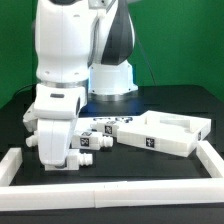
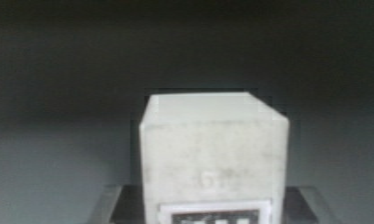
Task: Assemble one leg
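Note:
In the wrist view a white oblong leg [image 2: 209,145] with a black-and-white marker tag at its near end stands between my gripper's [image 2: 210,208] two dark fingers [image 2: 116,203]. The fingers press on both its sides, so the gripper is shut on the leg. The peg shows at the leg's right end in the exterior view. In the exterior view the gripper [image 1: 61,156] hangs low over the black table at the exterior view's left, with the tagged leg [image 1: 86,145] in it. The arm's white body hides much of the hand.
The large white panel with raised rims [image 1: 165,132] lies at the exterior view's right. The marker board [image 1: 106,122] lies behind the gripper, near the robot's base. A low white rail [image 1: 120,187] borders the table's front and sides.

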